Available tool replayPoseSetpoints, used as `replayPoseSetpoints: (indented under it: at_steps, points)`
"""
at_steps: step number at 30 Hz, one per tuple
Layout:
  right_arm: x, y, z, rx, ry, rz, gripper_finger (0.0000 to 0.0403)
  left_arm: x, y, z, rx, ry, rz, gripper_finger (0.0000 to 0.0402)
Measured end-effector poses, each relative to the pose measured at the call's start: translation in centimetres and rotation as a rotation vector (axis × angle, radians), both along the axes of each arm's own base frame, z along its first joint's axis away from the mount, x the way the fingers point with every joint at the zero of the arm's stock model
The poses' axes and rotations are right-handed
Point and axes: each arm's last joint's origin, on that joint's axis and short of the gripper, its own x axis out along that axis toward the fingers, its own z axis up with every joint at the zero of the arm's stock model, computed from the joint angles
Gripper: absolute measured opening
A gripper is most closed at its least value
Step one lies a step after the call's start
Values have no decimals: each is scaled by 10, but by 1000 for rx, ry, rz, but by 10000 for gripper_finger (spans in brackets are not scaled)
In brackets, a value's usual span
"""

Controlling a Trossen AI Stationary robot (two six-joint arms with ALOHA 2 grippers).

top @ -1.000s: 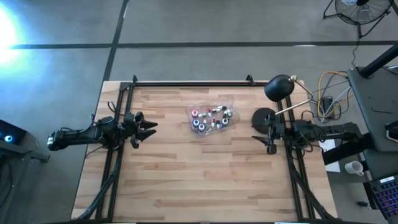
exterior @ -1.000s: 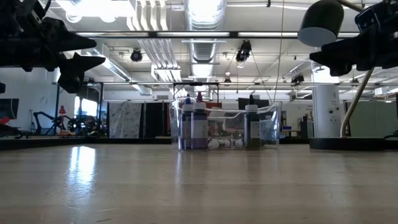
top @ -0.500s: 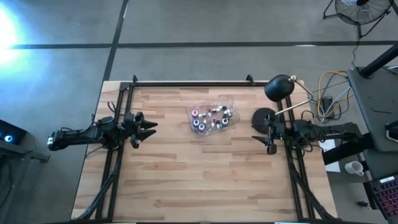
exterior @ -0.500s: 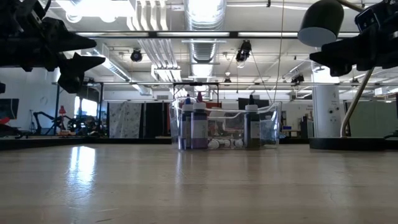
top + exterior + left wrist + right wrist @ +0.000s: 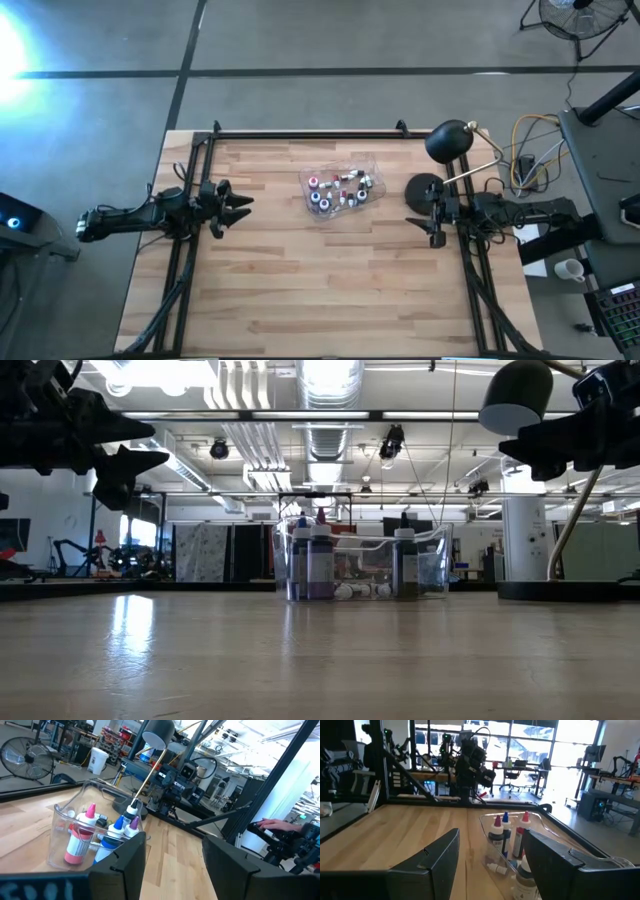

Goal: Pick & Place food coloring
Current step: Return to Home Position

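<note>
Desk lamp (image 5: 447, 141) near tub (image 5: 370, 165) of food coloring (image 5: 338, 192)

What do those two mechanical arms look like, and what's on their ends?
The left arm and right arm are slim, matte black and jointed. The left gripper and right gripper each end in two dark, flat, angular fingers with bevelled edges. No bright markings show; dark cables run along both arms.

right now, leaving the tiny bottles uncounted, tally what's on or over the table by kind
clear plastic tub holding the small food coloring bottles: 1
black dome-shaded desk lamp: 1
dark robot claws, both open, left claw and right claw: 2
total: 4
</note>
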Motion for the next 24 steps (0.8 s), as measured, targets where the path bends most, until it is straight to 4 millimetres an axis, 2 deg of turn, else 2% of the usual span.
replayPoseSetpoints:
  at_steps: [24]
  points:
    - [0, 0, 0, 0, 0, -1, 210, -2, 0, -2, 0, 7, -3, 169]
